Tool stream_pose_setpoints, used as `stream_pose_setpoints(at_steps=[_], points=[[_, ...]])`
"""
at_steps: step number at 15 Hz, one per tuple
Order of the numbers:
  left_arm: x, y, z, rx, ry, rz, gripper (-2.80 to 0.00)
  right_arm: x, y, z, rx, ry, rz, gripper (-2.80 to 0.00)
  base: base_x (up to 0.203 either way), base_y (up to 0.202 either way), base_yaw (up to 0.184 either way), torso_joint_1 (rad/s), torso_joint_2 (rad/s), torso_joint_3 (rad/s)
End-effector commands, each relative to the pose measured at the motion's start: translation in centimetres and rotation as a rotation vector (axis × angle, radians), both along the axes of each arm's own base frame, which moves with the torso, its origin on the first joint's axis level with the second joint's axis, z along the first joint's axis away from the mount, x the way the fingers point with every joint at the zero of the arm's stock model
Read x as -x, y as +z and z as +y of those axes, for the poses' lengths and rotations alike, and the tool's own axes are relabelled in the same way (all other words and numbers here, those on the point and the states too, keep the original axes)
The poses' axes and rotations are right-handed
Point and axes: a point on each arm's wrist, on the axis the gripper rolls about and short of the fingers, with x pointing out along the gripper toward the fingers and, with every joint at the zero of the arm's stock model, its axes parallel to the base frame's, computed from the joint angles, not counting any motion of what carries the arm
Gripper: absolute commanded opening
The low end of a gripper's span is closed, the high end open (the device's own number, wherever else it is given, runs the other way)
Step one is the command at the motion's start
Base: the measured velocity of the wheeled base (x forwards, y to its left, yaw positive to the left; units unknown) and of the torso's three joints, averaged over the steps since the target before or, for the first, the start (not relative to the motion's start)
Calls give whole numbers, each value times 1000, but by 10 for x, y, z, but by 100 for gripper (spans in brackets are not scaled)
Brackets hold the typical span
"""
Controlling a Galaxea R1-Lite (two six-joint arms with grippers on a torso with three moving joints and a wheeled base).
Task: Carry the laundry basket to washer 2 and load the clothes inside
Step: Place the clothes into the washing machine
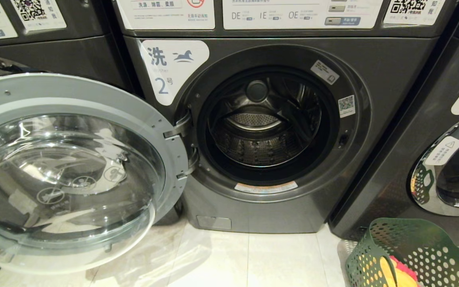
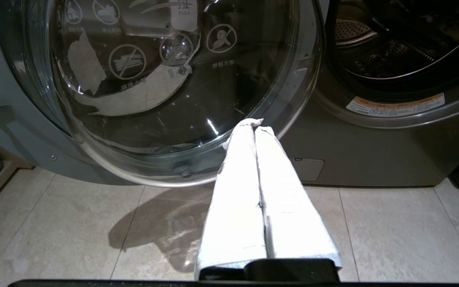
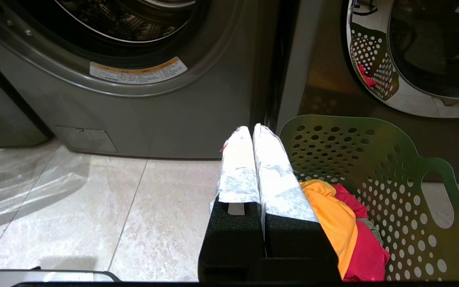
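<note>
Washer 2 (image 1: 277, 131) is standing with its door (image 1: 66, 171) swung wide and its drum showing. The laundry basket (image 3: 377, 171) is sitting on the floor (image 1: 253, 259) before washer 1 (image 1: 432, 131), holding the clothes (image 3: 345, 223). The left gripper (image 2: 254, 124) and right gripper (image 3: 252, 129) are hanging low, fingers pressed together, gripping nothing.

Three close views toward washer 2 (image 1: 277, 131)

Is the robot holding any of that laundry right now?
No. Both the left gripper and right gripper are shut on nothing; the clothes lie in the green perforated plastic basket.
</note>
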Motion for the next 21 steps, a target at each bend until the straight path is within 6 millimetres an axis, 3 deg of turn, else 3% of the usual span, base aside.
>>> stream_pose_setpoints(at_steps=[1,21], points=[[-3,-11,0,-1,-1,41,-280,0,0,0,-1,0,-1,-280,0,0,0,2,2,-105],[-3,-11,0,1,1,38,-280,0,0,0,6,1,-2,-280,0,0,0,3,2,-168]])
